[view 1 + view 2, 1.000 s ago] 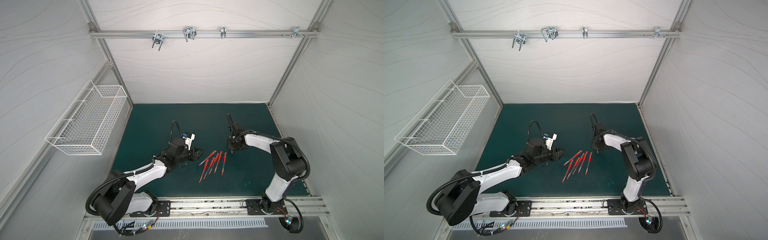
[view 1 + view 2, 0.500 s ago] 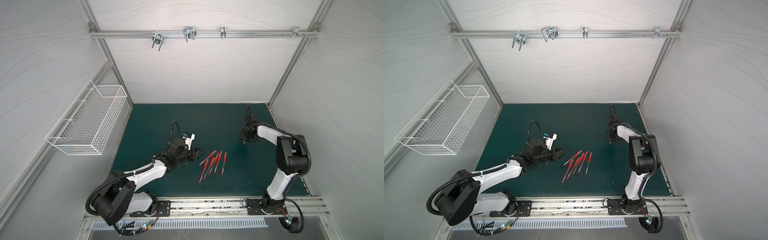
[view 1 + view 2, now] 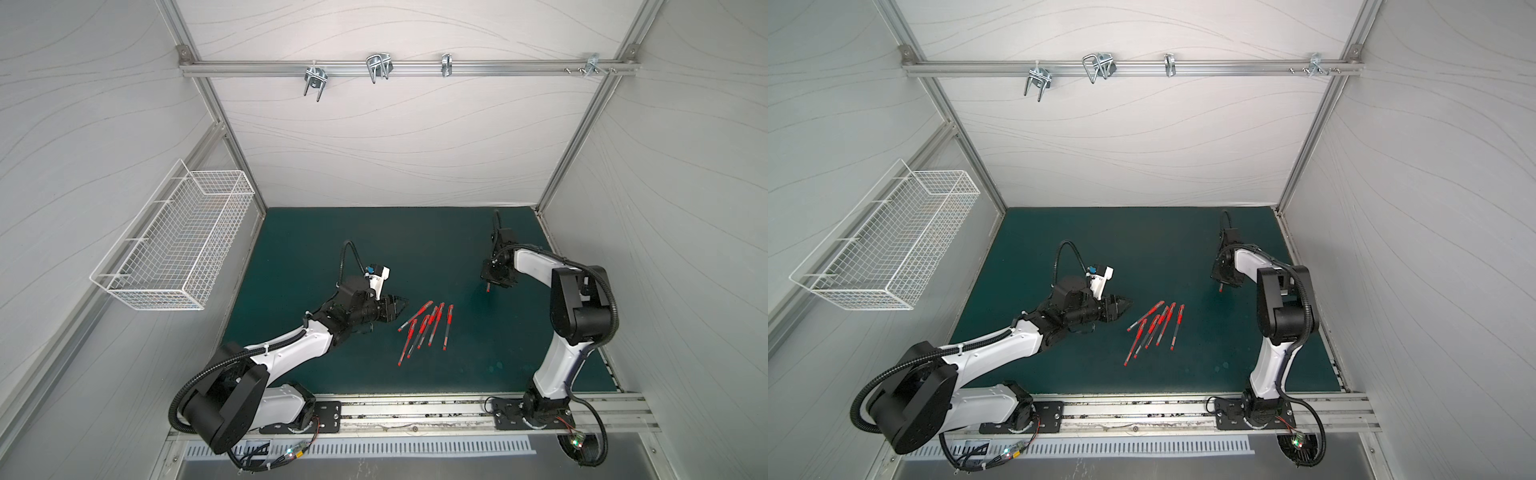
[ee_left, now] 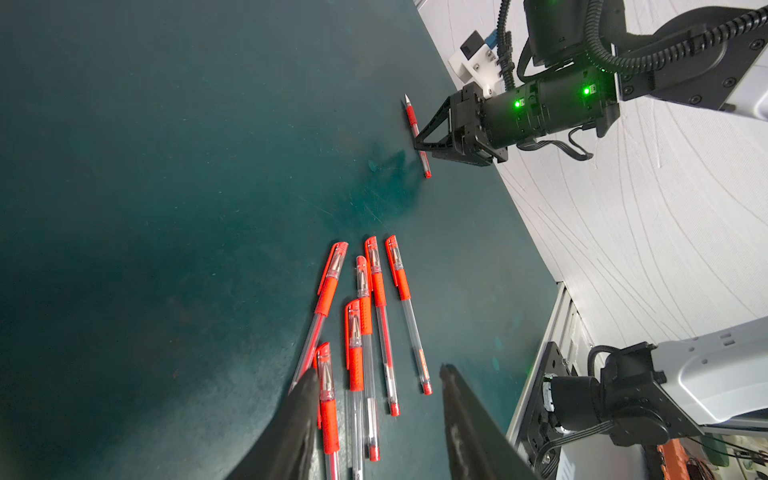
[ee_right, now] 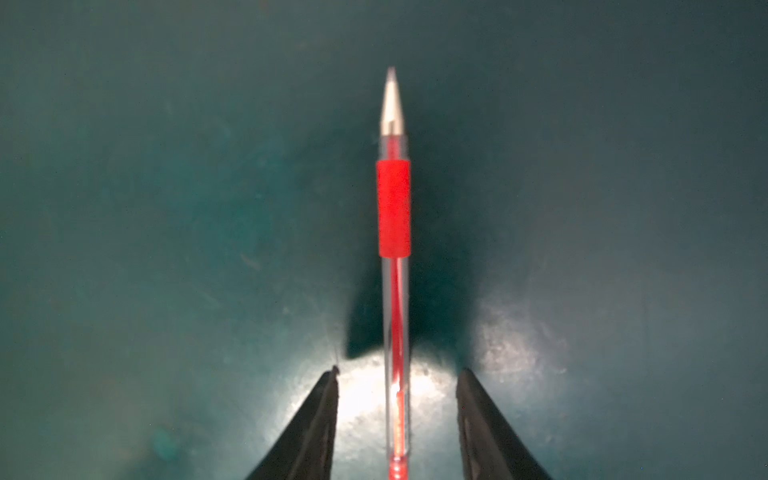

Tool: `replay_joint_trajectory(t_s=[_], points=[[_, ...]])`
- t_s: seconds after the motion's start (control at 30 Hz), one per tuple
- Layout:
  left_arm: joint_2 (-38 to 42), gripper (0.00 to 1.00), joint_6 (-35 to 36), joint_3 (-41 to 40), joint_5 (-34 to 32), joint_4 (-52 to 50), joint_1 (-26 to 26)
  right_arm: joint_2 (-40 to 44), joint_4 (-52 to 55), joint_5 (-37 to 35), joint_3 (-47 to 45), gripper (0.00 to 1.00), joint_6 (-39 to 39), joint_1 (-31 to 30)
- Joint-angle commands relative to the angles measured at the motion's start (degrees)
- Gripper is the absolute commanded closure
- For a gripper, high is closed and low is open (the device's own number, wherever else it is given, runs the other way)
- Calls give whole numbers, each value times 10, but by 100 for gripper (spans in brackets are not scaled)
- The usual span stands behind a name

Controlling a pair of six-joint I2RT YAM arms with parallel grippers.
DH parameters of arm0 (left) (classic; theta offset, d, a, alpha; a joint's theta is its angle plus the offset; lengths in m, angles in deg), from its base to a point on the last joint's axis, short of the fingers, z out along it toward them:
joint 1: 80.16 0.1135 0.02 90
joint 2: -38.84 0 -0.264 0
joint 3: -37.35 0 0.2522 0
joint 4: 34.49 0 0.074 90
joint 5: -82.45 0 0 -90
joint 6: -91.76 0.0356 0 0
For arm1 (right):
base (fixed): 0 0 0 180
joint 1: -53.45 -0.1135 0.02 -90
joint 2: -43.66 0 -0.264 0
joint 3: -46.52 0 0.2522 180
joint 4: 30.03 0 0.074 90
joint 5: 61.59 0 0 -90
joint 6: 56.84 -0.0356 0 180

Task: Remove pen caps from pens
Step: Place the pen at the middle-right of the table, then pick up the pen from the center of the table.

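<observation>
Several capped pens [image 3: 424, 328] [image 3: 1154, 328] lie in a loose fan on the green mat, each with a red pen cap [image 4: 332, 266] on it. My left gripper [image 3: 401, 306] [image 3: 1128, 302] [image 4: 378, 374] hovers open at the fan's left end, its fingers straddling the pens' near ends and holding nothing. To the back right, my right gripper [image 3: 491, 284] [image 3: 1222, 285] [image 5: 399, 370] points down at the mat, open. An uncapped pen [image 5: 394, 208] [image 4: 417, 133] with a bare grey tip lies between its fingers, touched by neither.
A white wire basket [image 3: 178, 245] hangs on the left wall. Metal hooks [image 3: 377, 66] sit on the back rail. The aluminium base rail [image 3: 415, 411] runs along the mat's front edge. The right wall stands close behind the right arm.
My right arm swung away from the pens toward the back right, and its jaws opened off the uncapped pen. The left arm has barely moved.
</observation>
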Motion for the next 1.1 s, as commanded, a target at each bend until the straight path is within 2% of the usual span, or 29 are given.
replay_joint_trajectory(t_s=[0.0, 0.13, 0.27, 0.37, 0.57, 0.67, 0.83, 1.07], points=[[32, 50, 30, 23, -24, -15, -4, 74, 37, -4, -2, 43, 5, -10], [41, 49, 25, 16, -22, -3, -4, 204, 53, -29, -41, 35, 4, -60], [36, 49, 18, 19, 8, 9, -3, 297, 58, -18, -104, 38, -22, -127], [37, 49, 23, 24, 20, 2, -5, 324, 67, -22, -142, 38, -37, -196], [12, 49, 35, 48, 50, -20, -13, 330, 82, -68, -187, 37, -93, -334], [5, 49, 39, 54, 52, -28, -14, 318, 81, -82, -196, 38, -121, -384], [6, 49, 43, 55, 49, -34, -13, 288, 64, -85, -213, 40, -150, -414], [10, 48, 44, 55, 46, -38, -14, 259, 39, -81, -232, 41, -160, -420]])
